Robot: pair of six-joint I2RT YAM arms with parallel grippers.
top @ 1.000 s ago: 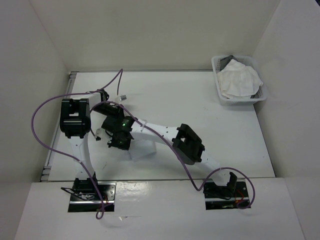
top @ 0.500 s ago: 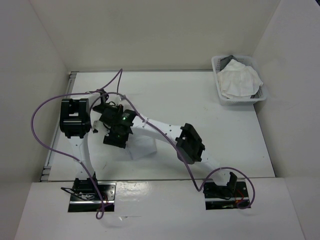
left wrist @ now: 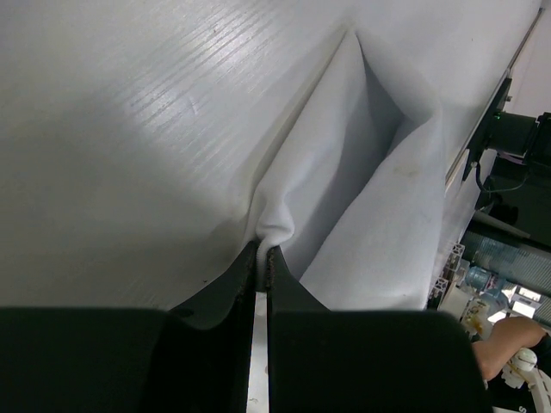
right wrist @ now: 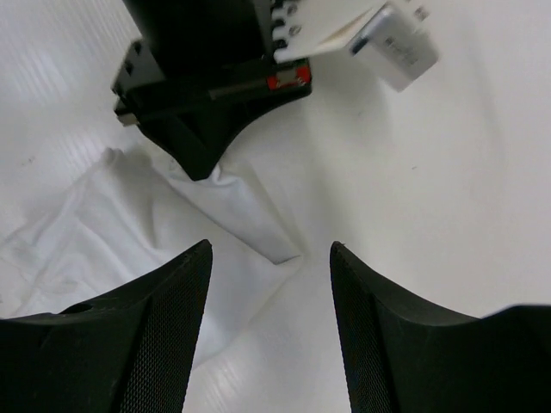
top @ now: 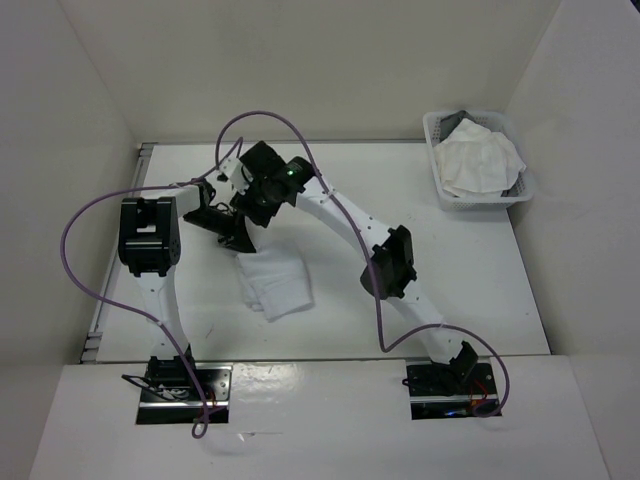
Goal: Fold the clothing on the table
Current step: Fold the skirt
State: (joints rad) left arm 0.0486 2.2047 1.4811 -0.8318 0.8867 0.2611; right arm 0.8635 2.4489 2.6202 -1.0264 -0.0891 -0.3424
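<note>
The clothing (top: 277,285) is a white cloth lying doubled over on the table (top: 450,280), left of centre. My left gripper (top: 238,240) sits low at the cloth's far left corner. In the left wrist view my left gripper (left wrist: 264,249) is shut on a pinched fold of the clothing (left wrist: 370,198). My right gripper (top: 250,212) hovers just beyond that corner, apart from the cloth. In the right wrist view my right gripper (right wrist: 270,248) is open with nothing between its fingers, above a corner of the clothing (right wrist: 215,219) and facing the left gripper (right wrist: 202,103).
A white lattice basket (top: 478,203) holding crumpled white cloths stands at the far right corner. White panels wall the table on three sides. Purple cables loop over both arms. A metal edge rail (top: 100,310) runs along the left side.
My right gripper has opened, let go of the clothing and swung up and away toward the far side. The cloth now lies uncovered. My left gripper stays shut on its corner.
</note>
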